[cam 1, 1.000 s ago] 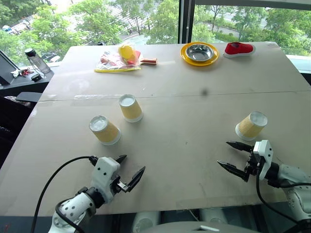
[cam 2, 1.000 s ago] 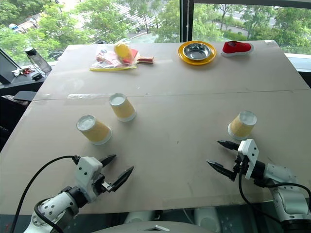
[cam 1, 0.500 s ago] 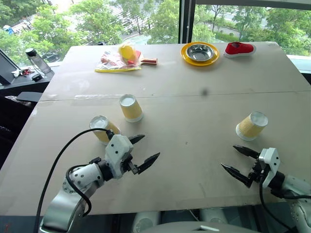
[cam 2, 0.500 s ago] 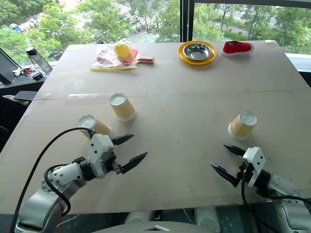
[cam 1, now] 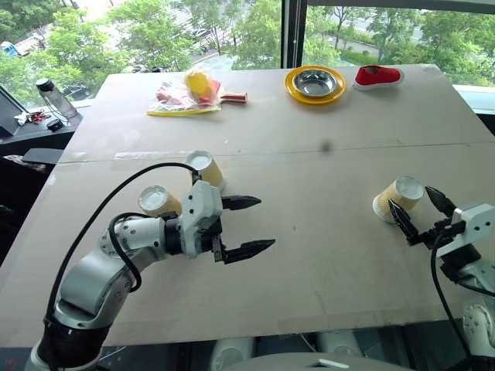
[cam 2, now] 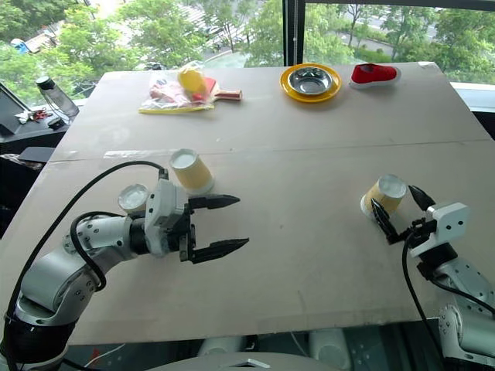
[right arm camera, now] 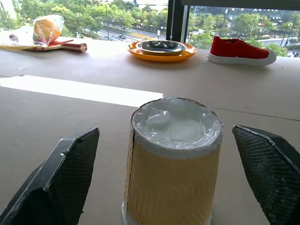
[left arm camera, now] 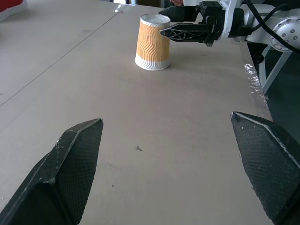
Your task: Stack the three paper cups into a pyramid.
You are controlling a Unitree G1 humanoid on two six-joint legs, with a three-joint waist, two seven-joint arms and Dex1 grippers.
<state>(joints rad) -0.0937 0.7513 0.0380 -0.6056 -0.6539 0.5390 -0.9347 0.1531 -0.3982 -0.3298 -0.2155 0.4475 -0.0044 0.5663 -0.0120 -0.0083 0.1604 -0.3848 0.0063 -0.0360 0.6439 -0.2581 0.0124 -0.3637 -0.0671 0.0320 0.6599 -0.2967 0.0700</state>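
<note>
Three paper cups are seen upside down and unstacked on the table (cam 1: pixel 309 255): two near the left side, a rear cup (cam 1: pixel 207 170) and a nearer cup (cam 1: pixel 158 201), and a right cup (cam 1: pixel 399 198) well apart from them. From the head views, the left gripper (cam 1: pixel 246 226) is held above the table just beside the left pair, fingers spread wide and empty. The right gripper (cam 1: pixel 421 212) is spread wide, one finger on each side of the right cup. The right wrist view places that cup (right arm camera: pixel 171 161) between the fingers, untouched. A yellow plate (right arm camera: pixel 161 50), red shoe (right arm camera: pixel 240 49) and paddle (right arm camera: pixel 61 44) are seen behind it.
</note>
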